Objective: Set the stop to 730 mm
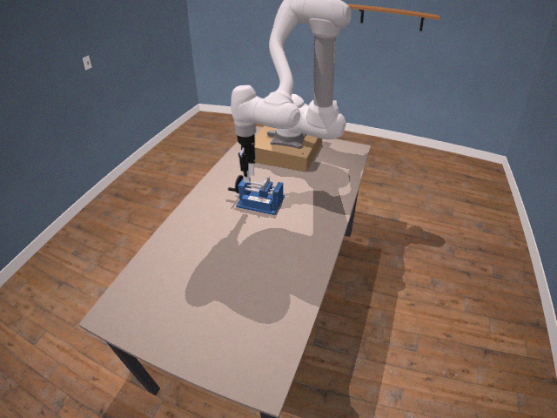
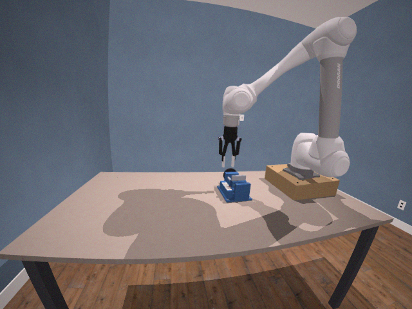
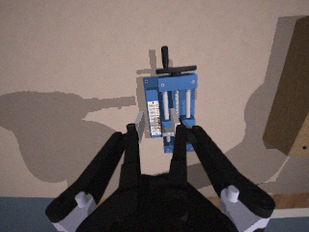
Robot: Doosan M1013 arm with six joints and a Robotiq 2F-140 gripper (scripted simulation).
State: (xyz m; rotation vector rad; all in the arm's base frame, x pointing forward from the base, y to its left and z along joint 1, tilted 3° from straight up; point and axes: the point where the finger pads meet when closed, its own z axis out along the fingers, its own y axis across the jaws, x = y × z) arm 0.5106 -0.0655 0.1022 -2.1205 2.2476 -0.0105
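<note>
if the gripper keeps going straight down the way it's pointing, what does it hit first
Probably the black handwheel end of the blue stop fixture; the partly open black gripper hangs just above it, holding nothing. Exact alignment is unclear.

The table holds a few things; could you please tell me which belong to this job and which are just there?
For the job:
- blue stop fixture
- its black handwheel
- the scale
- the tool, empty, above the fixture

Just there:
- wooden base block
- wall shelf

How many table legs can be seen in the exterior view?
2. One dark leg is at the near left corner of the table, and one at the near right. Any other is hidden by the tabletop.
</note>
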